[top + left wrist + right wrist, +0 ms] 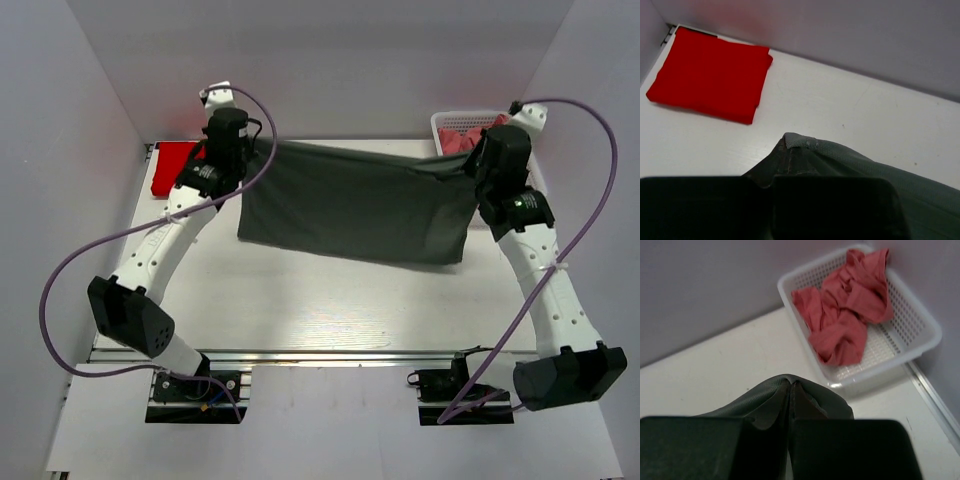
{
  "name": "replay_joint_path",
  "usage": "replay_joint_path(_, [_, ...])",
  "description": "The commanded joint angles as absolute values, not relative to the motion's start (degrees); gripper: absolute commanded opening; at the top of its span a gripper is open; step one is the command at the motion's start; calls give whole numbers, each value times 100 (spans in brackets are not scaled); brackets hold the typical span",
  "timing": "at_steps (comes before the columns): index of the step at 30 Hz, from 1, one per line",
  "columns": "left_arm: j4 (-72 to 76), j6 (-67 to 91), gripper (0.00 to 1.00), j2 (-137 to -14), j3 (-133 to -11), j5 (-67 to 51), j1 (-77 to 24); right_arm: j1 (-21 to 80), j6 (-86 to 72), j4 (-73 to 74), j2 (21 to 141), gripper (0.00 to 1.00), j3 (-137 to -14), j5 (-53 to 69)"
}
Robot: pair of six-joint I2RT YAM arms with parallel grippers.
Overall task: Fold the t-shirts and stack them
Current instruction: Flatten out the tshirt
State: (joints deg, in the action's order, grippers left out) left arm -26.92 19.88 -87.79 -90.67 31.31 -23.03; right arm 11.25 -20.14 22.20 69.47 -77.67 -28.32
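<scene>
Seen from above, a dark grey t-shirt [355,205] is stretched wide across the far half of the white surface [330,310]. My left jaws are clamped tight on its top left corner, and my right jaws are clamped tight on its top right corner, each pinching a bunched fold of grey fabric. The shirt's lower edge seems to rest on the surface, though the overhead angle makes that hard to confirm. A bright red t-shirt [710,75], folded square, lies flat in the far left corner. In the far right corner stands a white mesh basket [920,347] holding crumpled dusty pink t-shirts [845,315].
</scene>
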Motion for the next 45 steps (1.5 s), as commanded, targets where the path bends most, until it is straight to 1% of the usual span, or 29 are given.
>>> replay_joint_path(1, [-2689, 1688, 0, -8613, -9598, 3094, -2163, 1055, -1529, 1670, 6943, 0, -8367, -2867])
replay_joint_path(2, [-2637, 1688, 0, -8500, -9528, 3094, -2162, 1037, -1512, 1635, 6917, 0, -8358, -2804])
replay_joint_path(4, [-2445, 1740, 0, -8263, -8976, 3033, -2162, 1028, -1573, 1591, 6742, 0, -7991, -2646])
replay_joint_path(5, [-2443, 1740, 0, -7957, -8713, 2945, -2162, 1020, -1782, 1626, 6593, 0, -7659, -2550])
replay_joint_path(6, [-2391, 1897, 0, -7824, -8171, 2944, -2162, 1011, -1906, 1713, 6453, 0, -7499, -2523])
replay_joint_path(7, [-2391, 1985, 0, -7683, -7895, 2840, -2162, 1028, -2012, 1957, 6364, 0, -7166, -2418])
replay_joint_path(9, [-2513, 2257, 0, -7324, -7124, 2550, -2162, 1028, -2529, 2231, 5971, 0, -6585, -2111])
replay_joint_path(10, [-2609, 2415, 0, -7208, -6876, 2497, -2162, 1028, -2757, 2346, 5881, 0, -6026, -2066])
replay_joint_path(11, [-2897, 2608, 0, -7085, -6377, 2418, -2249, 1037, -2847, 2660, 5680, 0, -5847, -1874])
replay_joint_path(13, [-3102, 3187, 0, -6681, -5839, 2207, -2250, 1028, -3111, 2890, 5459, 0, -5338, -1715])
replay_joint_path(14, [-3103, 3269, 0, -6549, -5375, 1910, -2250, 1037, -3129, 3335, 5423, 0, -5265, -1653])
replay_joint_path(18, [-3639, 3647, 0, -6162, -4660, 1487, -2303, 1028, -3199, 4067, 5484, 0, -4862, -1494])
replay_joint_path(23, [-3402, 3919, 0, -6205, -3308, 653, -2303, 1020, -3331, 4254, 5783, 0, -3967, -1125])
replay_joint_path(26, [-3322, 3990, 0, -6459, -3059, 519, -2303, 1020, -3410, 4228, 5862, 0, -3597, -1028])
replay_joint_path(31, [-3733, 4122, 0, -6451, -3058, 519, -2303, 1028, -3664, 4568, 5994, 0, -3603, -1045])
replay_joint_path(32, [-3866, 4174, 1, -6373, -3059, 519, -2303, 1046, -3787, 4649, 6090, 17, -3630, -1081])
replay_joint_path(33, [-4015, 4253, 7, -6285, -3137, 597, -2303, 1028, -3884, 4763, 6126, 19, -3752, -1038])
replay_joint_path(34, [-4330, 4254, 25, -6284, -3216, 598, -2303, 1028, -3937, 5068, 6178, 23, -3796, -1037])
replay_joint_path(35, [-4507, 4315, 37, -6223, -3278, 685, -2303, 1028, -4068, 5184, 6274, 39, -3823, -1229])
replay_joint_path(36, [-4691, 4394, 49, -6170, -3357, 746, -2303, 1028, -4130, 5560, 6267, 49, -3919, -1352])
replay_joint_path(37, [-4920, 4395, 86, -6170, -3531, 747, -2303, 1028, -4174, 5607, 6267, 57, -3963, -1562])
replay_joint_path(38, [-5009, 4395, 100, -6118, -3629, 660, -2303, 1020, -4175, 5677, 6249, 73, -4025, -1643])
replay_joint_path(39, [-5010, 4395, 100, -6056, -3752, 503, -2303, 1028, -4166, 5686, 6188, 77, -4243, -1644])
replay_joint_path(41, [-5132, 4395, 100, -5977, -3875, 571, -2303, 1028, -3913, 5634, 6083, 86, -4516, -1731])
replay_joint_path(43, [-5202, 4342, 100, -5977, -4156, 939, -2303, 1046, -3789, 5415, 5986, 90, -4728, -1758])
replay_joint_path(45, [-5151, 4272, 100, -5977, -4411, 1107, -2303, 1063, -3551, 4985, 5819, 90, -4772, -1723])
